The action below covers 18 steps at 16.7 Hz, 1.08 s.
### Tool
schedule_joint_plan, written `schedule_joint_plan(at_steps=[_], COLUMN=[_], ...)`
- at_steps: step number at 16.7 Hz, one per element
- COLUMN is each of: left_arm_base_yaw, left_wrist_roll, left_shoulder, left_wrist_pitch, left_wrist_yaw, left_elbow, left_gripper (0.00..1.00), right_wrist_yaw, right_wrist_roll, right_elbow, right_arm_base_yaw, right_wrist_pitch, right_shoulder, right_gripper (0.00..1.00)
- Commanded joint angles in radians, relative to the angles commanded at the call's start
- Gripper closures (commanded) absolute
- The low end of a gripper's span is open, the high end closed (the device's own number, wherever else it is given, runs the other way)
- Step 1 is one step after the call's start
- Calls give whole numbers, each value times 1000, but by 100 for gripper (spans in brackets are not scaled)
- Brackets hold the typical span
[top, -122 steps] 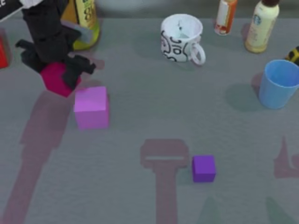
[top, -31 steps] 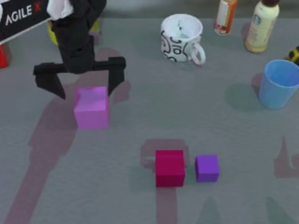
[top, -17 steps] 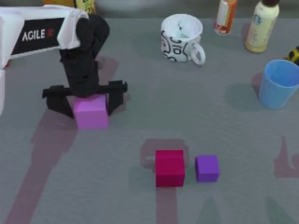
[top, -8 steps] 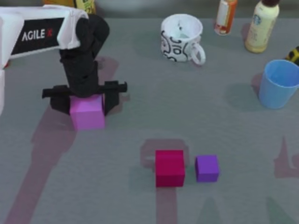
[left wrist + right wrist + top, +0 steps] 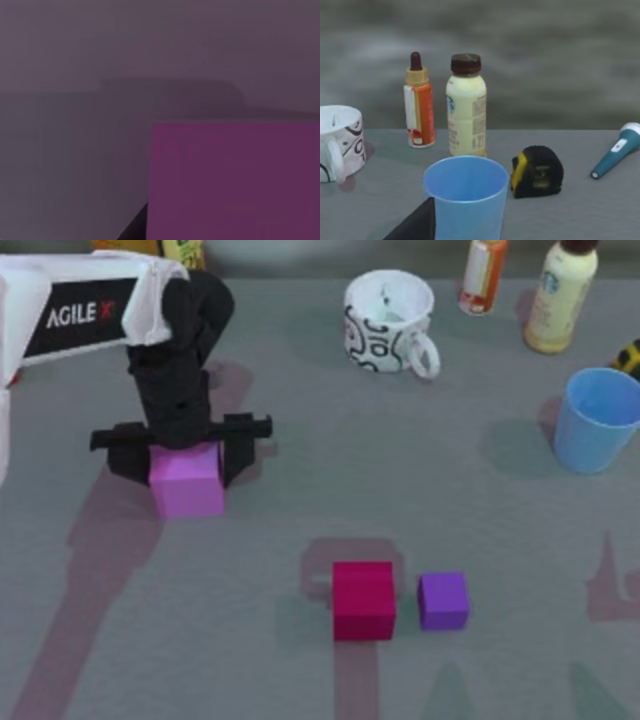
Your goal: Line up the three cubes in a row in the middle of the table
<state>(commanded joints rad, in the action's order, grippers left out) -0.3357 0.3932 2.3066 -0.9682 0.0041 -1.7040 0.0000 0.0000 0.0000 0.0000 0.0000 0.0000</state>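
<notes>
The large pink-violet cube [image 5: 186, 480] sits on the table [image 5: 300, 490] at the left. My left gripper [image 5: 185, 452] reaches down over it, one finger pressed to each side, shut on it. In the left wrist view this cube [image 5: 235, 180] fills the near field. The medium dark magenta cube [image 5: 363, 600] and the small deep purple cube [image 5: 443, 600] sit side by side in the middle, near the front edge, a small gap between them. My right arm is parked out of the top view; its wrist view faces the blue cup [image 5: 465, 197].
Along the back stand a patterned white mug [image 5: 388, 320], an orange bottle [image 5: 483, 275] and a cream bottle [image 5: 560, 295]. The blue cup [image 5: 597, 420] stands at the right. A black-and-yellow tape measure [image 5: 537, 171] and a teal tool [image 5: 615, 155] lie beyond it.
The magenta cube was moved from the far left to beside the purple one. My left gripper then came down over the pink-violet cube and closed, nudging it slightly left.
</notes>
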Motion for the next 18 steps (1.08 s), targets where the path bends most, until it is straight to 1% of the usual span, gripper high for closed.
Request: schedule_joint_plan(at_steps=[3,8,10,15,18], left_arm_base_yaw=[-1,12,17,9,-46], left_wrist_roll=[-1,0,0,0,41], left_shoulder=[-12,-56,-74,-76,-144], left_wrist_pitch=[-21,-202,-238,-237,-216], left_wrist_yaw=[-2,-3,-2,-2,-4], left_elbow=[-18,-136,-167,-164,-95], left_gripper=[100,100,100,100,100], right_wrist_yaw=[0,0,0,0,0], right_wrist_roll=[0,0,0,0,0], right_elbow=[0,0,0,0,0], right_arm_base_yaw=[0,0,0,0,0], right_wrist_pitch=[0,0,0,0,0], right_shoulder=[0,0,0,0,0], right_gripper=[0,0,0,0,0])
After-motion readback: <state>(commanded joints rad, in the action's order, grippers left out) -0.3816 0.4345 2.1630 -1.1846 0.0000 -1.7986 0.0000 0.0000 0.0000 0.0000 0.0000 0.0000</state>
